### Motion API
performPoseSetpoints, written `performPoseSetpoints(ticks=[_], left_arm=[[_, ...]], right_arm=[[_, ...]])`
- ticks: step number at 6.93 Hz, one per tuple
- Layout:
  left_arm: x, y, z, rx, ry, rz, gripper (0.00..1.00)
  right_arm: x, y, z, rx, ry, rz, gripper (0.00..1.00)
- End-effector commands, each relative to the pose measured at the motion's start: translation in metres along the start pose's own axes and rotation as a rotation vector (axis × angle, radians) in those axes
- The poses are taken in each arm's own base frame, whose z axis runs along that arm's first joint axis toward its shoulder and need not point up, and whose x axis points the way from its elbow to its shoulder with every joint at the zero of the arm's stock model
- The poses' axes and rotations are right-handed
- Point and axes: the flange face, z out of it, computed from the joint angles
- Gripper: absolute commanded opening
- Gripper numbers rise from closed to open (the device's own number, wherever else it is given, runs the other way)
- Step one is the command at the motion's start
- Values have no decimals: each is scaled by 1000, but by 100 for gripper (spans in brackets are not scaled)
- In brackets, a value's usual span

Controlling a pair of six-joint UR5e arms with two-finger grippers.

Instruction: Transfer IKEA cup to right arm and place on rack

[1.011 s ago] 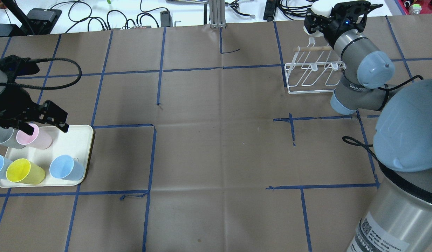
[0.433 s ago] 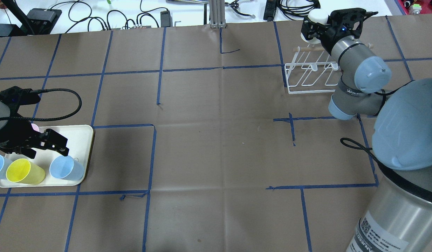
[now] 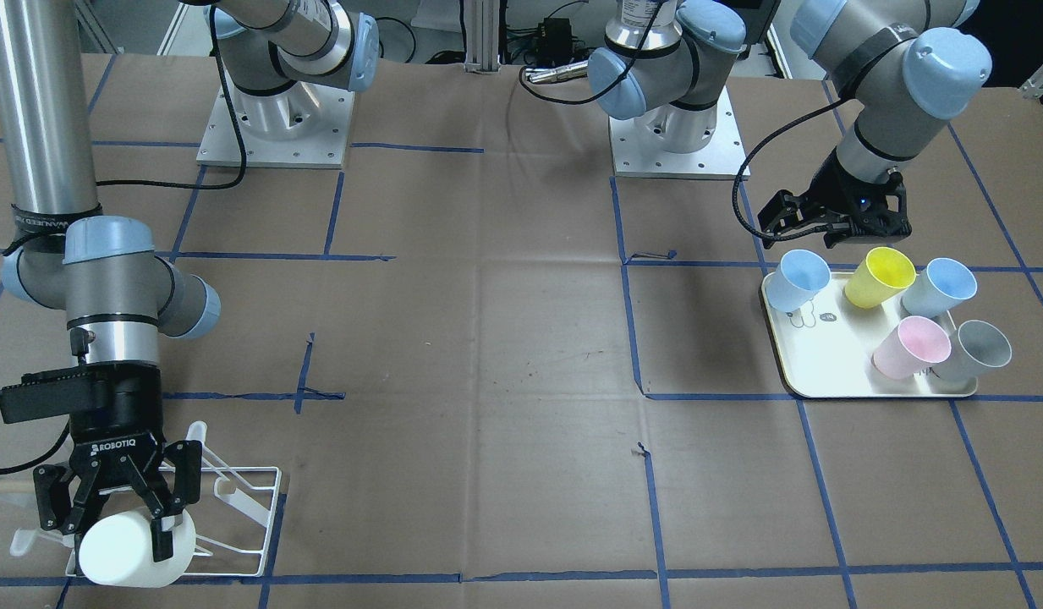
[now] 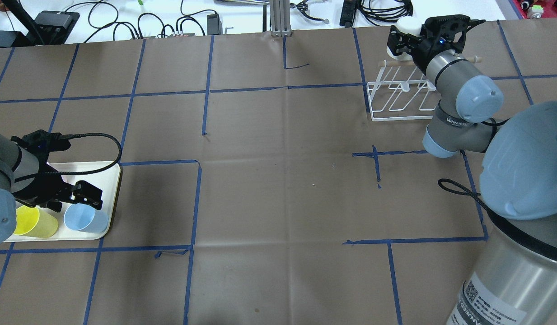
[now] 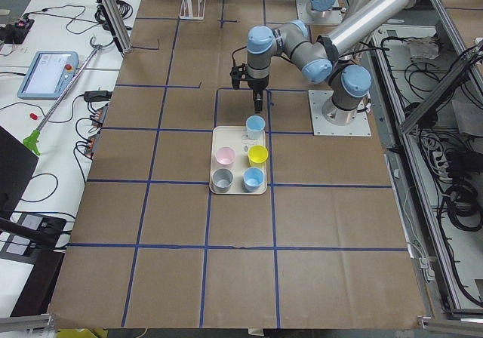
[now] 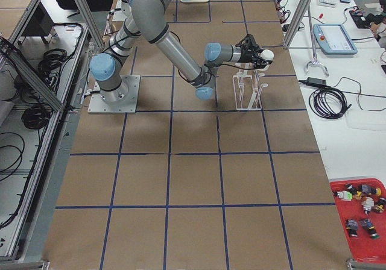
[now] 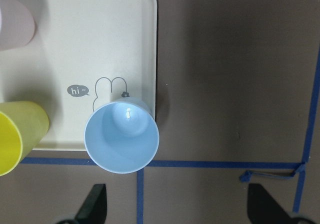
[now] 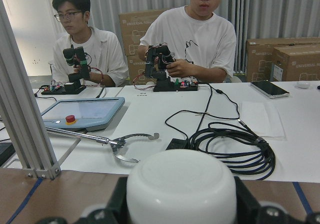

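My right gripper [image 3: 115, 534] is shut on a white cup [image 3: 128, 551] and holds it on its side just above the far end of the white wire rack [image 3: 249, 507]. In the overhead view the gripper [image 4: 404, 39] and cup [image 4: 407, 25] are at the rack's [image 4: 398, 97] wooden dowel end. The right wrist view shows the cup's base [image 8: 180, 189] between the jaws. My left gripper [image 4: 71, 200] is open and empty, hovering above a light blue cup [image 4: 85, 219] on the cream tray [image 4: 104, 170]. The left wrist view shows that cup [image 7: 121, 136] upright, just ahead of the fingertips [image 7: 95, 206].
The tray [image 3: 826, 359] holds several cups: yellow [image 3: 883, 275], a second light blue [image 3: 940, 286], pink [image 3: 910, 347] and grey [image 3: 978, 348]. Cables and devices lie on the white bench [image 4: 124, 18] past the table's far edge. Two operators sit there in the right wrist view.
My left gripper moved from over the pink cup toward the near end of the tray, over the light blue cup. My right gripper carried the white cup slightly lower toward the rack.
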Motion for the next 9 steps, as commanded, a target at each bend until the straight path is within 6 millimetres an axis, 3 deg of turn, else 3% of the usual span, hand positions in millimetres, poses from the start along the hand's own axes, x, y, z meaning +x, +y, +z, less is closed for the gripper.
performPoseSetpoints(ticks=[1, 2, 3, 4, 5, 6, 7, 9], left_arm=[[-3, -1, 30, -38, -12, 1, 99], [-2, 0, 40, -55, -4, 2, 98], [-2, -1, 53, -57, -5, 13, 98], [-4, -4, 56, -53, -6, 35, 98], [-5, -5, 55, -51, -7, 61, 97], [-5, -6, 56, -53, -5, 71, 90], [-5, -6, 56, -55, -4, 86, 68], [-7, -7, 54, -58, -16, 85, 12]], right_arm=[[-2, 10, 1, -22, -3, 10, 13], [-3, 15, 0, -33, -7, 15, 14], [-3, 13, 0, -30, -7, 14, 25], [-4, 10, -1, -25, -8, 14, 69], [-4, 9, -1, -22, -8, 16, 99], [-3, 9, -1, -23, -7, 17, 99], [-4, 8, -1, -22, -6, 16, 99], [-4, -2, 3, -78, -23, 40, 99]])
